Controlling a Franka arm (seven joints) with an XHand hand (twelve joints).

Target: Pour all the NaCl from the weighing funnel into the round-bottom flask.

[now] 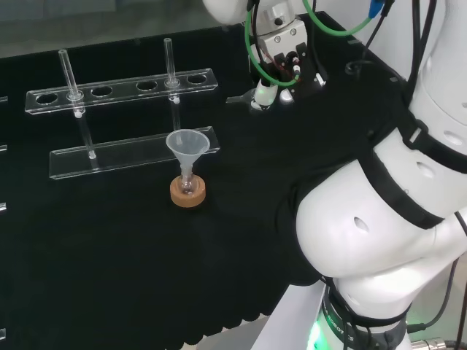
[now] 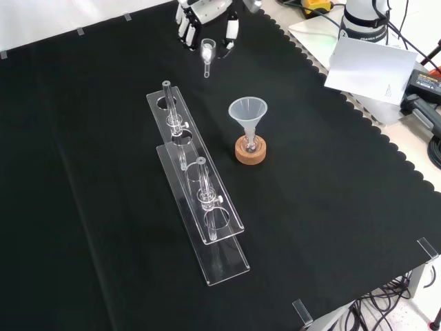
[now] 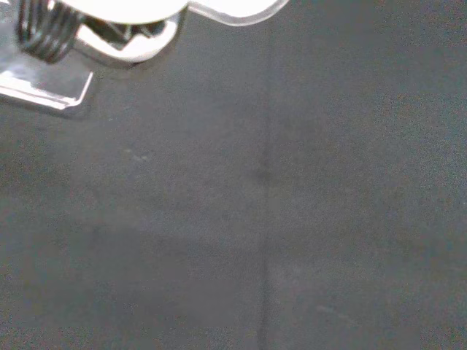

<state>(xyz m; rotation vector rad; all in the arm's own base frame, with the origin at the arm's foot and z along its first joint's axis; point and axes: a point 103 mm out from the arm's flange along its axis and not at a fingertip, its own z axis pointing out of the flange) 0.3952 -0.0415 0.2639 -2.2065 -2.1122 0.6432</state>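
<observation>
While beside the weighing funnel point(image 2: 207, 52), robot hand point(image 2: 200, 17) fingers-down.

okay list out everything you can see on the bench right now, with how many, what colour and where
Clear plastic funnel: one, clear, seated in the neck of the flask at the cloth's middle.
Small round-bottom glass flask: one, clear, on the cork ring.
Cork ring stand: one, tan, right of the rack in the front view.
Clear acrylic test-tube rack: one, two tiers, clear, left of the flask in the front view.
Glass test tubes: two, clear, upright in the rack.
Small clear weighing funnel: one, clear, at the hand, front view's top.
Black cloth: one, covering the bench.
Hand: one, black and white, fingers curled round the weighing funnel.
Arm: one, white, head view's right.
</observation>
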